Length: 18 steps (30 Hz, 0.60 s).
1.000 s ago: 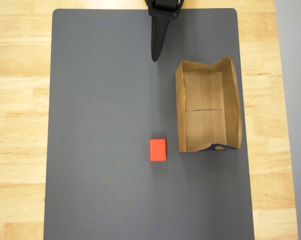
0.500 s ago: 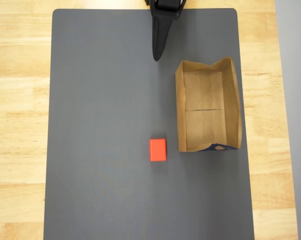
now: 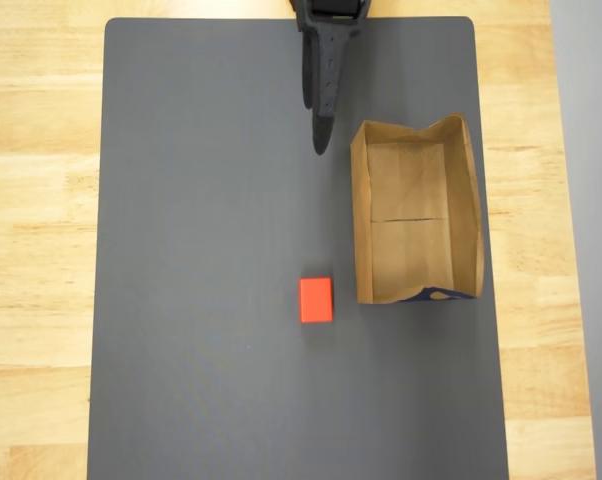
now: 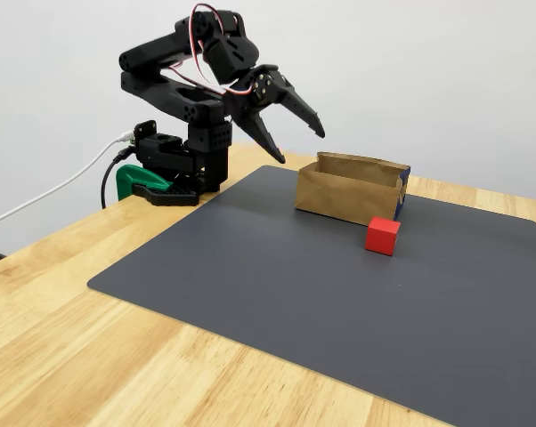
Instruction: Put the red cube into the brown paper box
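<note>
The red cube point(image 3: 316, 299) lies flat on the dark grey mat, just left of the brown paper box's near short end in the overhead view. It also shows in the fixed view point(image 4: 383, 236), close in front of the box. The brown paper box point(image 3: 362, 220) stands open-topped and holds nothing; its tan side wall point(image 4: 344, 194) faces the fixed camera. My black gripper point(image 4: 299, 144) hangs in the air above the mat's far edge, open, with nothing between its fingers. From overhead the gripper point(image 3: 321, 125) points down the mat, well short of the cube.
A dark grey mat point(image 3: 201, 250) covers most of the wooden table point(image 3: 41, 200). The arm's base point(image 4: 174, 160) and a green clamp point(image 4: 143, 181) sit at the table's back edge, with a white cable point(image 4: 54, 191) trailing off.
The gripper has reached further out over the mat towards the cube and box. Cube and box have not moved.
</note>
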Tool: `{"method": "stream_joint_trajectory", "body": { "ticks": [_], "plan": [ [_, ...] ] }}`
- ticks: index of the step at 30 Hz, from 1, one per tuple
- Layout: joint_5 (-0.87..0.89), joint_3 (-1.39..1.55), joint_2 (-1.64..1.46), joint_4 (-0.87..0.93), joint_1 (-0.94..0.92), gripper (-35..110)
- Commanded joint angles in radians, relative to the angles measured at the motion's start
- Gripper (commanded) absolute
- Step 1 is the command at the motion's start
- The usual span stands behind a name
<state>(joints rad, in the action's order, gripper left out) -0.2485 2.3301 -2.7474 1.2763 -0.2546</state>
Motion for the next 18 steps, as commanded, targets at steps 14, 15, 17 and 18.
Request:
{"method": "stream_joint_trajectory", "body": {
  "ticks": [14, 15, 17, 18],
  "plan": [
    [-0.057, -0.518, 0.792, -0.183, -0.097, 37],
    [-0.058, -0.548, 0.831, -0.181, -0.097, 37],
    [-0.066, -0.592, 0.897, -0.172, -0.091, 37],
    [-0.072, -0.615, 0.93, -0.164, -0.086, 37]
  ]
}}
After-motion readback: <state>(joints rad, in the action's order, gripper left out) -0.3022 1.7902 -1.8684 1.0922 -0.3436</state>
